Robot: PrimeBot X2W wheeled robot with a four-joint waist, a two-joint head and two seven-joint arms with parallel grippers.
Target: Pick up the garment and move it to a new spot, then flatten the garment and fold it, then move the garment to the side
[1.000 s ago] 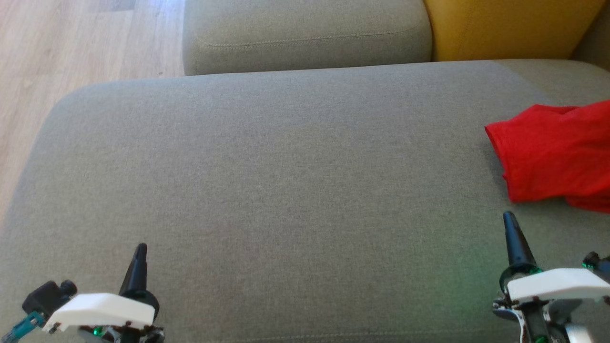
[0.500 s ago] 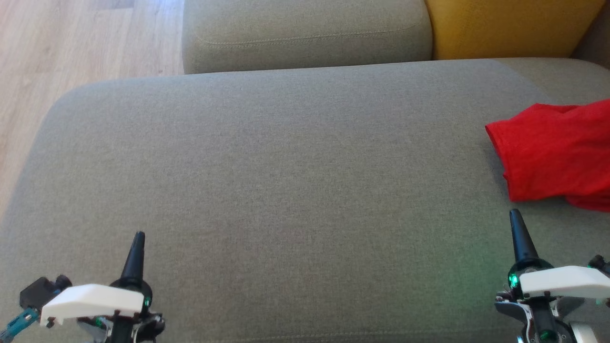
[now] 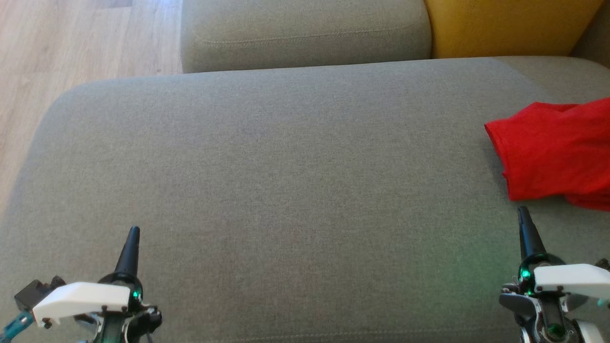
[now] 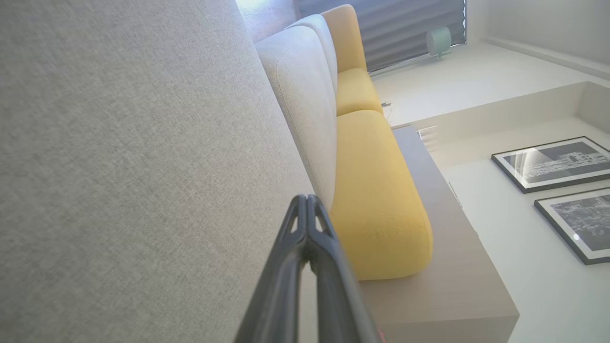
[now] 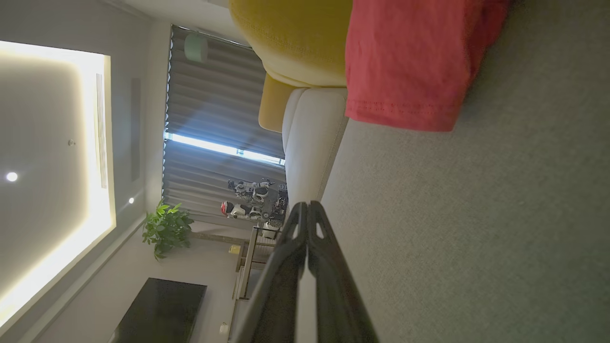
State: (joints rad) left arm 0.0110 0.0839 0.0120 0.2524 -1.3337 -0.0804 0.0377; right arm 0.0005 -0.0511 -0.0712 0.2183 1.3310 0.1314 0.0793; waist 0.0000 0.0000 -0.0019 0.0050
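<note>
The right gripper (image 3: 523, 210) has edged rightward, fingers together, its tip just nearside of the crumpled red fabric garment (image 3: 553, 152); the left gripper (image 3: 135, 230), also closed, is well apart

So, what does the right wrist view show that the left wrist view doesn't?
Right wrist view: the red garment lying on the seat, ahead of the shut right gripper and apart from it, plus a potted plant. Left wrist view: framed pictures on the wall, past the shut left gripper. Shared: the grey sofa seat, the yellow cushion and the pleated curtain.
</note>
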